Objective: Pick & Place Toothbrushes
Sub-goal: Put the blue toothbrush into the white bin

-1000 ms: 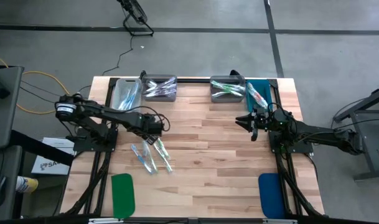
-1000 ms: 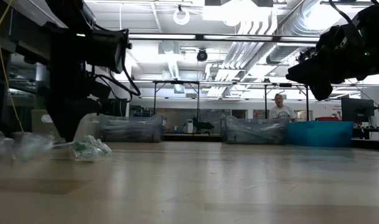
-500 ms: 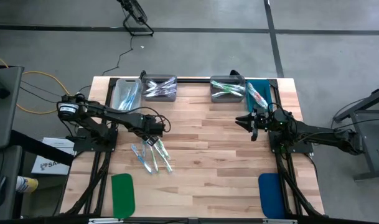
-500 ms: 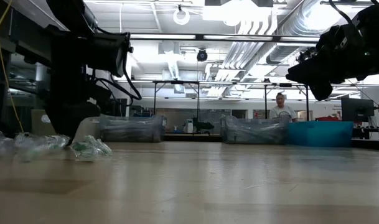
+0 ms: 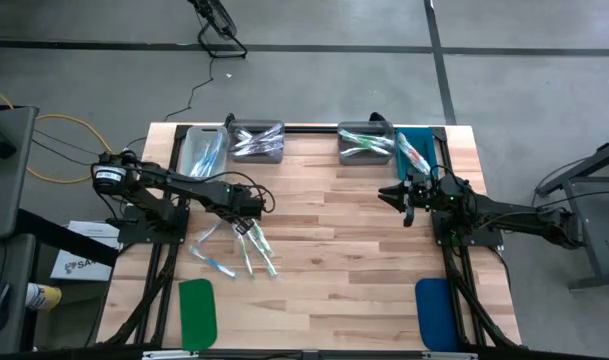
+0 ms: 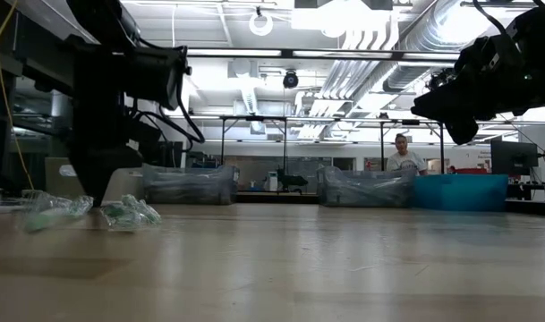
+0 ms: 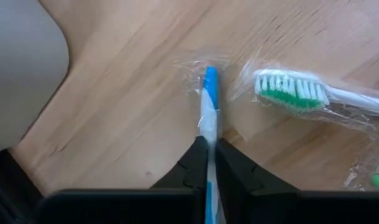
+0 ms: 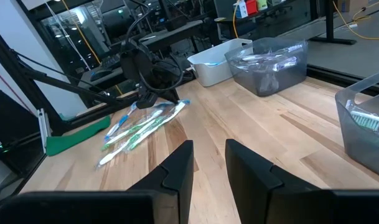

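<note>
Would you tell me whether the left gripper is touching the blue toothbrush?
Touching: the left wrist view shows the left gripper shut on the blue toothbrush, its handle pinched between both fingers.

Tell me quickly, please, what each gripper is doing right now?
Left gripper: shut on the clear-wrapped blue-and-white toothbrush.
Right gripper: open, holding nothing.

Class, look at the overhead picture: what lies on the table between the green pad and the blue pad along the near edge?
Nothing: in the high view the stretch between the green pad and the blue pad is bare wooden table.
</note>
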You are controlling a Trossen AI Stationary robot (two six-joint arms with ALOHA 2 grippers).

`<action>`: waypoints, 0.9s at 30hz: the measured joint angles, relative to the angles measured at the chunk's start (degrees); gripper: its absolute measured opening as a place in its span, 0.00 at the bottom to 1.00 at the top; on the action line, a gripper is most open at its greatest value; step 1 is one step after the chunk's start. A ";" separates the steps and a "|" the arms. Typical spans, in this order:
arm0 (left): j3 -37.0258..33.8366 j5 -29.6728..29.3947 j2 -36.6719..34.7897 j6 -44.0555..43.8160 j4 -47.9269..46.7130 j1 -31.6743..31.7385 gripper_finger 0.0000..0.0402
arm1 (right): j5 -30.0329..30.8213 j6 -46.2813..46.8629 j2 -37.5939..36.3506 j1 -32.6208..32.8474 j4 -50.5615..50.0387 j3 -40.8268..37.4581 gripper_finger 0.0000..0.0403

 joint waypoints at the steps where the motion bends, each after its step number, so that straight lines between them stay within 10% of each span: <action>1: 0.03 -0.19 -0.03 0.45 -0.04 0.00 0.03 | 0.00 0.00 0.00 -0.01 -0.01 0.00 0.22; 27: 12.80 -5.42 0.03 10.67 -8.90 0.09 0.00 | 0.00 0.00 0.00 0.01 -0.01 0.00 0.22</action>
